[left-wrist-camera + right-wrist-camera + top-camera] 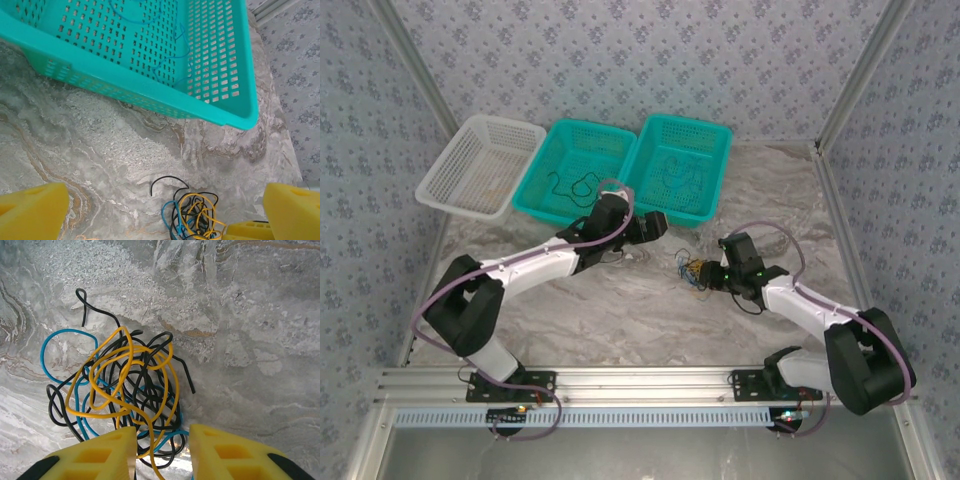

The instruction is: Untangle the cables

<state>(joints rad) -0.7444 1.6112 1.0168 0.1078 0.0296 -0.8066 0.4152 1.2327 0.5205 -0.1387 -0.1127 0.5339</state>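
Yellow-black-blue cables [120, 385] reach into right pincer [161, 434]

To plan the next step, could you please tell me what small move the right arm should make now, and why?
Probably close the right gripper on the strands in its gap: its fingers straddle the near edge of the cable knot, yellow and black loops between them, not yet pinched. The open left gripper hovers nearby.

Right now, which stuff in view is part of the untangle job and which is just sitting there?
Job:
- knot
- right gripper, at the knot
- left gripper, open
- black cable and blue cable, loose in the teal baskets

Just there:
- white basket, contents unclear
- table
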